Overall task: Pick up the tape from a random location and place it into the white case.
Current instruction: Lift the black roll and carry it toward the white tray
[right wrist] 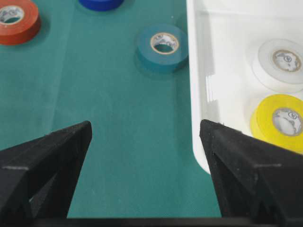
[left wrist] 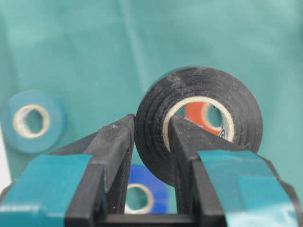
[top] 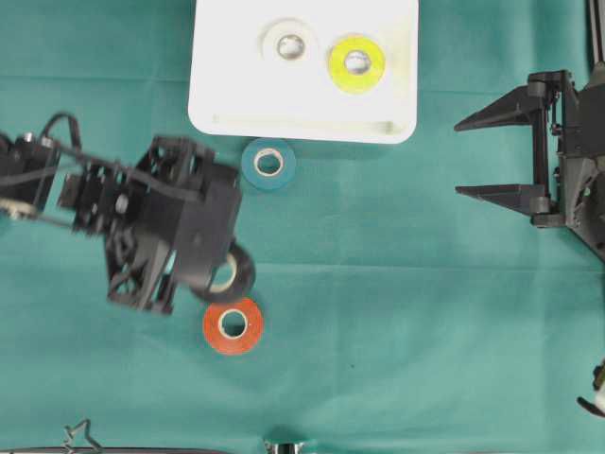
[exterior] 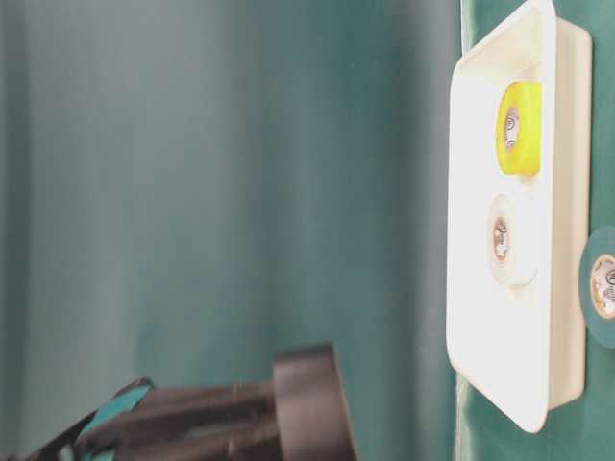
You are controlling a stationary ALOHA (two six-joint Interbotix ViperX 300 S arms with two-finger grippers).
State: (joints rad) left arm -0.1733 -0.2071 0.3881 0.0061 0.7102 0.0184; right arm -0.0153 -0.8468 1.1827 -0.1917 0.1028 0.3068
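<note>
overhead: the left gripper (top: pixel 223 274) clenched a matte black tape roll (top: pixel 231 275) above the green cloth (top: pixel 397 312), well short of the shallow white plastic case (top: pixel 213 95); the right gripper (top: pixel 492 156) stood released. left wrist: ridged windings, cardboard core. right wrist: a glossy yellow roll (right wrist: pixel 280 122) lay in the case.

A: Blue roll (left wrist: pixel 142 191) mostly behind the left gripper (left wrist: pixel 151 137); red roll (left wrist: pixel 201 116) seen only through the black roll's (left wrist: pixel 199 120) core in the left wrist view.

B: Overhead, white case (top: pixel 302 128) cropped at top; black roll half under arm.

Bright, even light; table-level view blurry.
</note>
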